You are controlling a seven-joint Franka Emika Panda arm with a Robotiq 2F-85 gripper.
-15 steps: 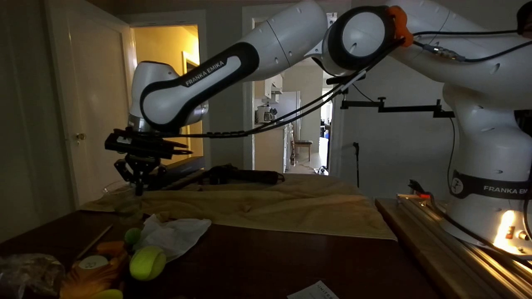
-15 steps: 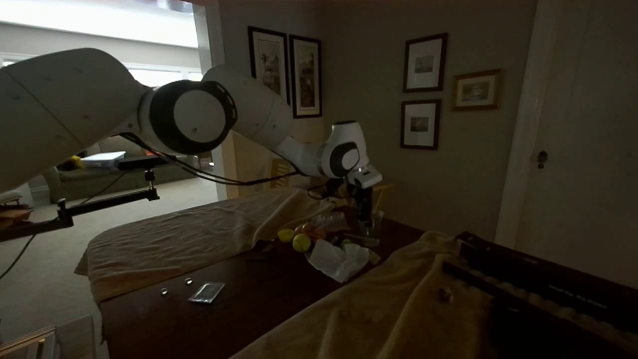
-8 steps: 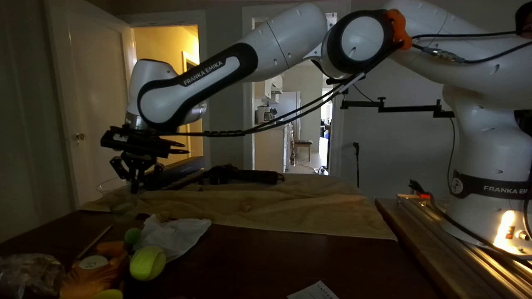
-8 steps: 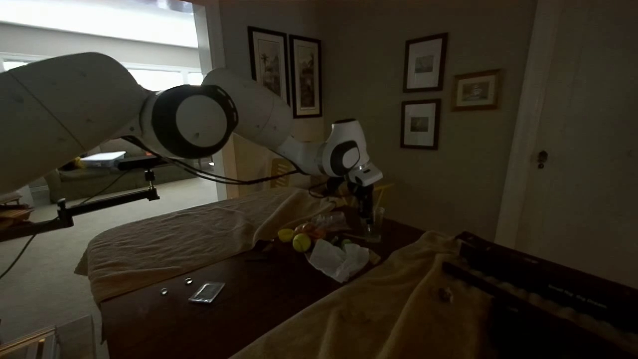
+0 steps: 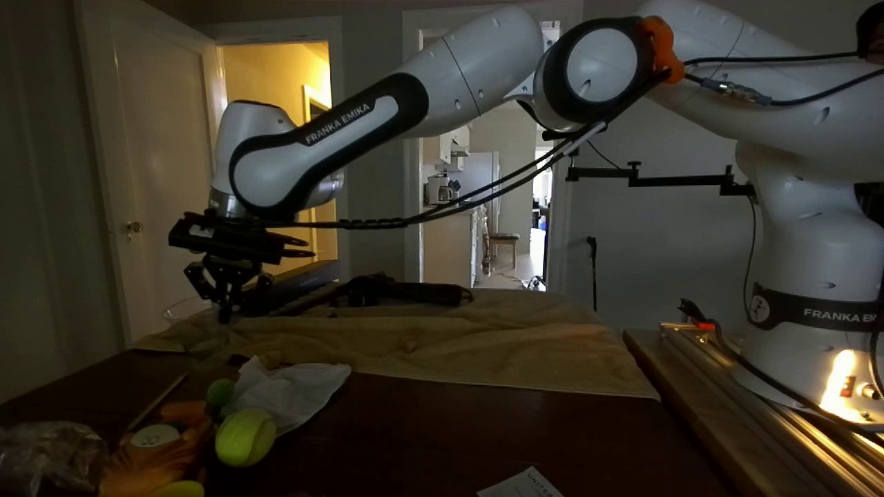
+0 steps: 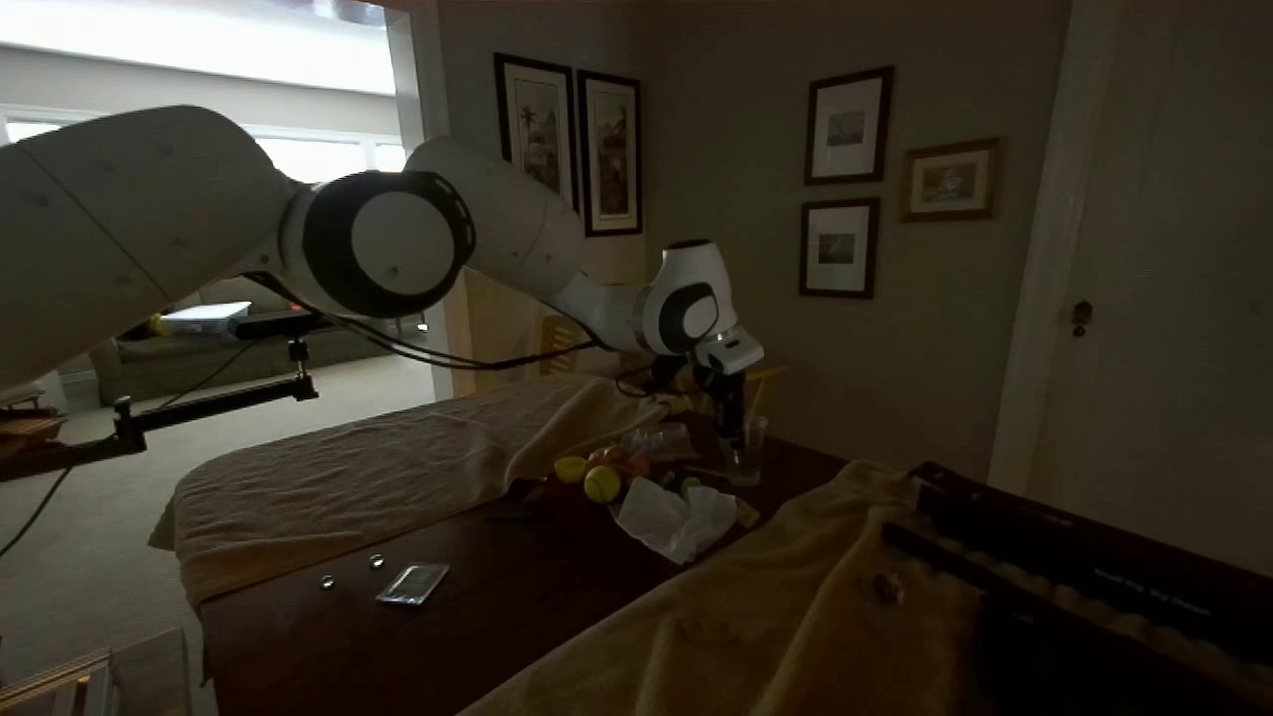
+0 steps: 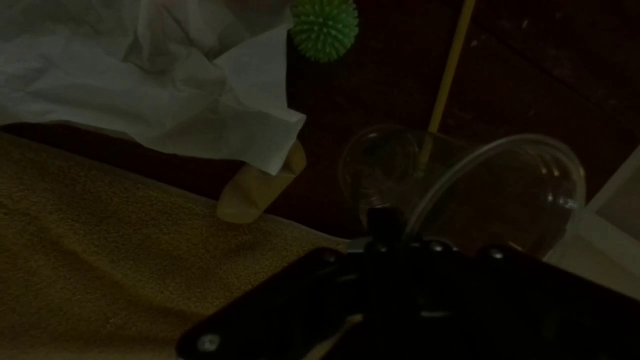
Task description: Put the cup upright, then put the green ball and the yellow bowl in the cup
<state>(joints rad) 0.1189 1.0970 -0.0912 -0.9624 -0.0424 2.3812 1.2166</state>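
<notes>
The clear cup (image 5: 197,338) stands at the table's far end, leaning a little, its rim up and to the left; it also shows in an exterior view (image 6: 753,447). In the wrist view the cup (image 7: 545,195) opens to the right. My gripper (image 7: 387,225), also in both exterior views (image 5: 226,314) (image 6: 734,438), is shut on the cup's wall at the rim. I cannot tell whether the base touches the table. The spiky green ball (image 7: 325,27) lies beside white tissue, also in an exterior view (image 5: 220,392). A yellow piece, apparently the bowl (image 6: 570,469), lies by the tennis ball, cut off in an exterior view (image 5: 178,489).
White tissue (image 5: 293,397), a tennis ball (image 5: 245,437), an orange object (image 5: 155,452), a stick (image 7: 450,65) and a clear bag (image 5: 52,449) lie nearby. A tan piece (image 7: 260,192) touches the towel (image 7: 125,240). A packet (image 6: 413,584) lies toward the robot.
In the exterior views my gripper rose slightly and shifted outward, then sank a touch. The cup moved with it and stands more upright than a second ago. The balls and tissue have not moved.
</notes>
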